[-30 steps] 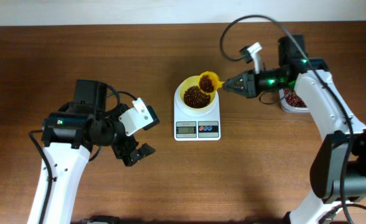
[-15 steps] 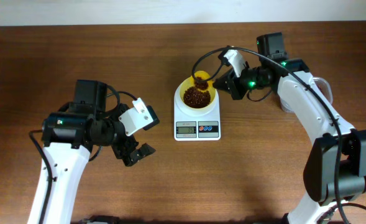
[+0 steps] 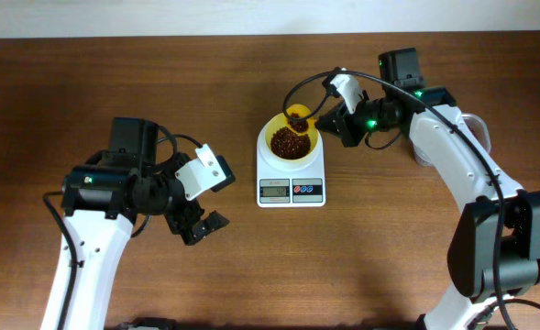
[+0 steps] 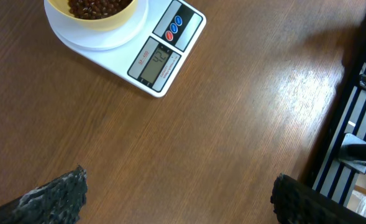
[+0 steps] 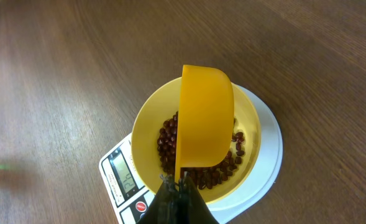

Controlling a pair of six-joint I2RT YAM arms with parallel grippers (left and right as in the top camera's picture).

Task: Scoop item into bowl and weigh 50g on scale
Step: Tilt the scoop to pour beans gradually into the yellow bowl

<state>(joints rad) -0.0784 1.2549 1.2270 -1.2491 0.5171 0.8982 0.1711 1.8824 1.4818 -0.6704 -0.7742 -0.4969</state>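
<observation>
Right gripper (image 5: 179,186) pinches the handle of the scoop (image 5: 204,118), which is tipped over the bowl (image 5: 146,124) of beans (image 5: 168,142) sitting on the scale (image 5: 123,180). Left gripper (image 3: 201,223), jaws spread wide, hangs well left of the scale.

The screen (image 4: 160,60) of the scale (image 4: 128,48) shows digits resembling 42

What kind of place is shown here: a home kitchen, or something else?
Probably a robotics lab bench, not a kitchen: two white robot arms stand at a wooden table, and a small scale carries a yellow bowl of beans.
</observation>
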